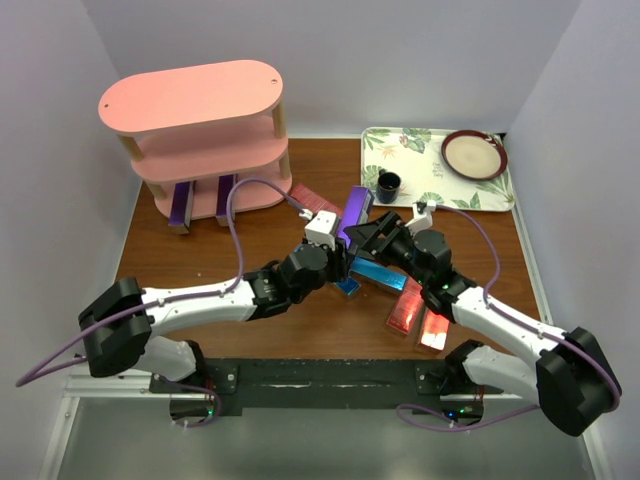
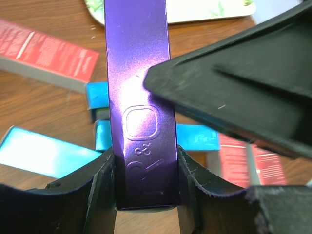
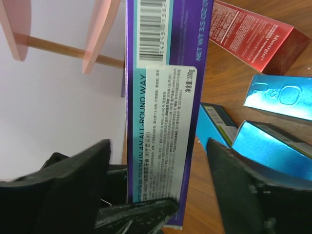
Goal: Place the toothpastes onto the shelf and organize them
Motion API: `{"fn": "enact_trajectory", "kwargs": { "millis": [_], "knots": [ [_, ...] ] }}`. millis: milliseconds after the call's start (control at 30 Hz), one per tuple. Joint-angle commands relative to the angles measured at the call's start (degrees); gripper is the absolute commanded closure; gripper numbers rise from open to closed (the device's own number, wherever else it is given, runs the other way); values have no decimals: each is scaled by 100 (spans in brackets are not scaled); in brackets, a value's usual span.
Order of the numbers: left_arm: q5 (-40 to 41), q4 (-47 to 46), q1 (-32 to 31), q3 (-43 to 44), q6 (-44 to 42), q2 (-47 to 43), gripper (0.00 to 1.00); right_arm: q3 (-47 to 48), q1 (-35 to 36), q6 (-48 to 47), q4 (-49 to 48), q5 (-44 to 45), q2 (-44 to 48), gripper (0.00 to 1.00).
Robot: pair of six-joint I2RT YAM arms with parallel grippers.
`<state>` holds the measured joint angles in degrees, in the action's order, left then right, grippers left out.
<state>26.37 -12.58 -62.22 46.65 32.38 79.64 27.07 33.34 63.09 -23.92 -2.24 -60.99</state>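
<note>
The left gripper (image 2: 146, 168) clamps a purple toothpaste carton (image 2: 138, 68) above mid-table, well short of the shelf (image 1: 190, 100). The right gripper (image 3: 158, 165) stands wide, clear of its sides. Its label reads "AN ALL-ROUND WAY", "NET WT", plus a barcode. A blue carton (image 3: 280, 95) shows "R&O".

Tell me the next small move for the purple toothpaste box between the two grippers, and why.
Probably back the right gripper off the purple carton. The left gripper is shut on its sides, while the right one's fingers stand apart from it on both sides, so it looks handed over, ready for the shelf.
</note>
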Motion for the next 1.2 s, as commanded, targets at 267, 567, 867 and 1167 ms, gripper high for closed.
{"fn": "enact_trajectory", "kwargs": {
  "millis": [267,567,867,1167],
  "knots": [
    [1229,589,209,-543,-399,-738,87,562,-3,-1016,1275,803,526,1],
    [888,1662,1359,-947,-583,-1397,88,677,-21,-1851,2119,1296,1062,1],
    [527,1628,2432,-535,-856,-872,88,563,-30,-2617,2550,1920,1528,1],
    [395,951,3118,581,-1445,596,89,308,-47,-3118,2559,1999,1863,1]
  ]
}}
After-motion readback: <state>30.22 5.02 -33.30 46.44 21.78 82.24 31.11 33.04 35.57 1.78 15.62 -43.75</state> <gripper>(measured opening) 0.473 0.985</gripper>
